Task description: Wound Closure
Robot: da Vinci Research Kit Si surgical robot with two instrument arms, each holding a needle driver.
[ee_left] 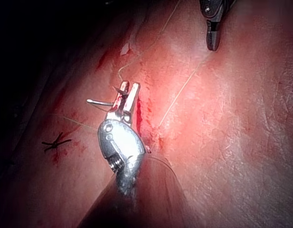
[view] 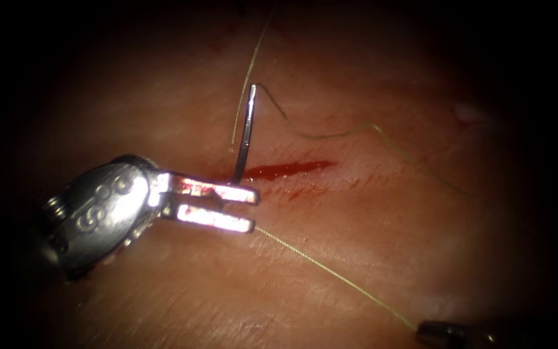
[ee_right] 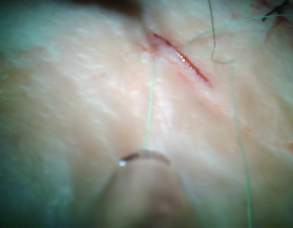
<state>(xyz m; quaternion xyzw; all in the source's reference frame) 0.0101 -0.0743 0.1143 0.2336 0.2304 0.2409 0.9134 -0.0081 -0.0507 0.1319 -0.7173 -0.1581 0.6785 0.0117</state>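
We find the needle [view: 245, 132] a slim dark steel sliver, held nearly upright at the left end of the cut [view: 289, 170], its long axis vertical — lower end in the left hand's jaws. The left hand [view: 250, 208] grips the needle there. The right hand [view: 421, 333] pinches the thread [view: 337, 276]. No writing legible.

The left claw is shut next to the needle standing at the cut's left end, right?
No: the endoscope view shows the left claw closed on the needle, holding it near the cut's left end. The right claw holds thread.
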